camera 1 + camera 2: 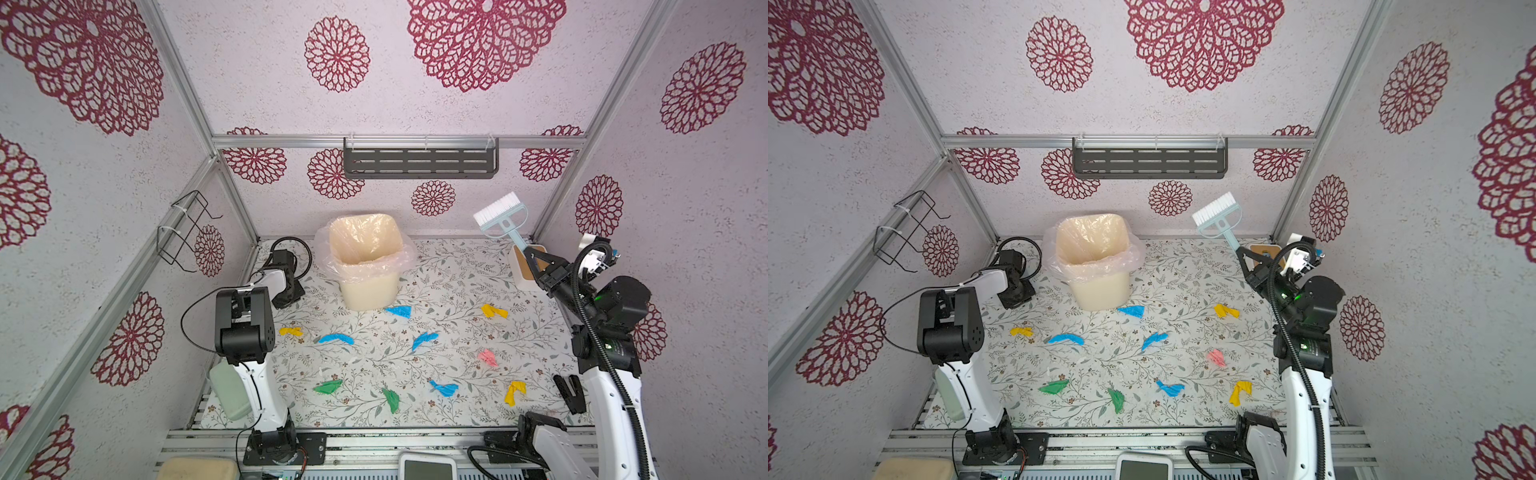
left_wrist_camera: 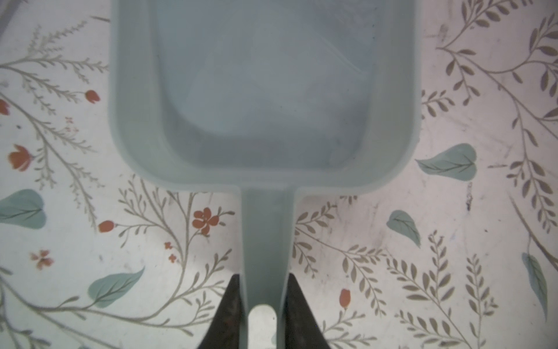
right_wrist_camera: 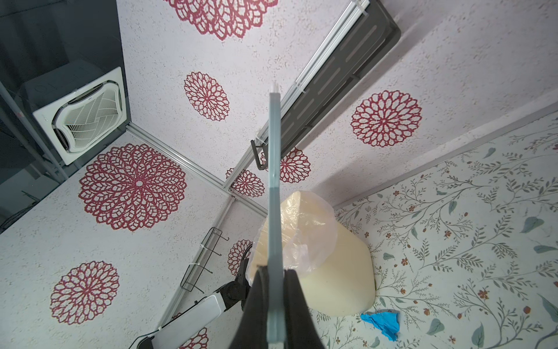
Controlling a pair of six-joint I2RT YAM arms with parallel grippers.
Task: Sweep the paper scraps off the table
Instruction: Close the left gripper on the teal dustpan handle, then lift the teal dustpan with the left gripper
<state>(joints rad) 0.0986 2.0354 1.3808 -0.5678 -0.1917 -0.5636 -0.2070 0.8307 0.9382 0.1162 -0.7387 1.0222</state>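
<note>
Several paper scraps, blue [image 1: 399, 311], yellow [image 1: 493, 311], green [image 1: 328, 386] and pink [image 1: 488, 357], lie spread over the leafy-print table [image 1: 457, 282]. In the left wrist view my left gripper [image 2: 264, 275] is shut on the handle of the pale blue dustpan [image 2: 262, 90], which lies flat on the table. In both top views that gripper's black body shows at the back left, and the dustpan [image 1: 228, 390] shows at the front left. My right gripper [image 1: 534, 255] is shut on the handle of a pale blue brush [image 1: 500, 216], held high at the back right with its white bristles up.
A cream bin [image 1: 365, 266] lined with a clear bag stands at the back centre. A white holder box [image 1: 524, 270] sits in the back right corner, and a black part [image 1: 569, 392] lies by the right arm's base. A wire rack [image 1: 187, 232] hangs on the left wall.
</note>
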